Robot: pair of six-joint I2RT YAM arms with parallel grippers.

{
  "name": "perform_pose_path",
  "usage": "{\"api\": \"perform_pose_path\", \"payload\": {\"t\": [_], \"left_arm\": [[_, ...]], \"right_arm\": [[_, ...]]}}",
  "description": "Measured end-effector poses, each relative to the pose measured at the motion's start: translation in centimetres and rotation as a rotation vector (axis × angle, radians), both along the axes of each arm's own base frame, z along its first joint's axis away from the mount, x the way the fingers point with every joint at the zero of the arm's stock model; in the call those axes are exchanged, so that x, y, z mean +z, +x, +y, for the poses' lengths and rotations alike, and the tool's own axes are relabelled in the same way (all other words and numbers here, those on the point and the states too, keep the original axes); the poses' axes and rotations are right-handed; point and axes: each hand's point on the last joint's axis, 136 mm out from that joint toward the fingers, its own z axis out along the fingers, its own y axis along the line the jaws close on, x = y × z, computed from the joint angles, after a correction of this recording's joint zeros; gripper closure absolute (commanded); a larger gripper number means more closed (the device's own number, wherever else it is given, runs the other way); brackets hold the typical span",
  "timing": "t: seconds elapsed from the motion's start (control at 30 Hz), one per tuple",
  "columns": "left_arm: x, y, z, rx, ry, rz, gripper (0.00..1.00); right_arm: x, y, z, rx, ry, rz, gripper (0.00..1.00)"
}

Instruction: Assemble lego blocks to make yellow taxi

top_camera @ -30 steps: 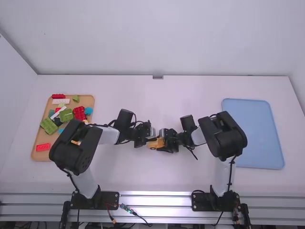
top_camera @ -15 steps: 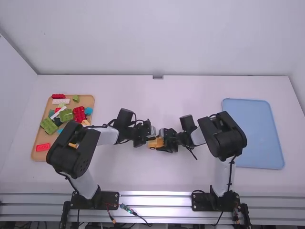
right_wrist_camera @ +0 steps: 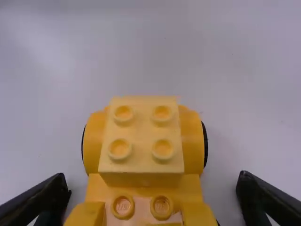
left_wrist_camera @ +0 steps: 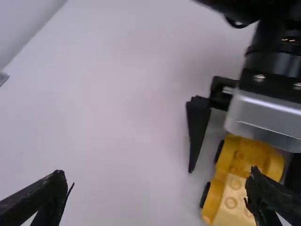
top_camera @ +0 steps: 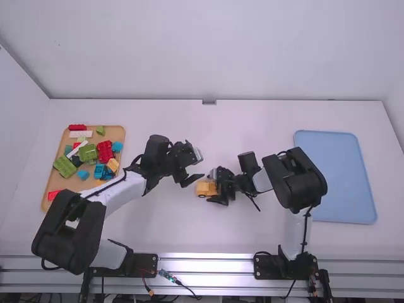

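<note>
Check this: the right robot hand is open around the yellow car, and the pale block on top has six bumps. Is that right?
Not quite: the pale block on the yellow car has four bumps, not six; the right wrist view shows them. The right hand is open around the car.

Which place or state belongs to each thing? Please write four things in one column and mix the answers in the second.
Things:
1. Blue tray
2. Left gripper
3. Yellow car
4. Wooden tray

Places or states:
A. Between the fingers of the right gripper
B. At the table's right side
C. Carrying loose blocks
D. Fingers apart

Pairs: 1-B, 2-D, 3-A, 4-C
</note>
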Motion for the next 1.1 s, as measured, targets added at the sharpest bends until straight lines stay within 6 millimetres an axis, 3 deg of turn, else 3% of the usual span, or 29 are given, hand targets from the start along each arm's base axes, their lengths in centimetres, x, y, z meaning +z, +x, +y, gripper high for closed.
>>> {"api": "perform_pose_path", "payload": {"t": [0.17, 0.27, 0.3, 0.4, 0.57, 0.7, 0.73, 0.77, 0.9, 1.0, 1.1], "left_arm": [[-0.4, 1.0, 1.6, 0.127, -0.019, 0.061, 0.01], [-1.0, 1.7, 4.8, 0.256, -0.038, 0.159, 0.01], [-1.0, 1.7, 4.8, 0.256, -0.038, 0.159, 0.01], [-0.2, 3.0, 8.7, 0.380, -0.082, 0.253, 0.01], [1.8, 4.5, 12.5, 0.512, -0.149, 0.313, 0.01], [3.3, 5.4, 17.3, 0.723, -0.222, 0.399, 0.01], [3.2, 5.4, 18.1, 0.766, -0.226, 0.416, 0.01], [2.9, 5.1, 20.8, 0.918, -0.229, 0.470, 0.01], [1.9, 3.0, 26.3, 1.245, -0.181, 0.566, 0.01], [1.3, 1.8, 28.0, 1.358, -0.143, 0.596, 0.01], [1.0, 1.2, 28.4, 1.402, -0.131, 0.613, 0.01]], "right_arm": [[0.1, 0.2, -0.4, -0.030, -0.049, 0.021, 0.01], [0.2, 0.3, -1.6, -0.079, -0.148, 0.041, 0.01], [0.2, 0.3, -1.6, -0.079, -0.148, 0.041, 0.01], [0.2, 0.4, -3.3, -0.142, -0.277, 0.051, 0.01], [0.2, 0.6, -5.3, -0.224, -0.403, 0.067, 0.01], [0.2, 1.3, -7.6, -0.362, -0.531, 0.085, 0.01], [0.2, 1.5, -7.9, -0.385, -0.545, 0.089, 0.01], [0.2, 1.9, -8.8, -0.451, -0.581, 0.097, 0.01], [0.8, 3.0, -10.6, -0.594, -0.647, 0.087, 0.01], [1.4, 3.4, -11.5, -0.670, -0.666, 0.087, 0.01], [2.1, 3.3, -11.9, -0.710, -0.672, 0.096, 0.01]]}}
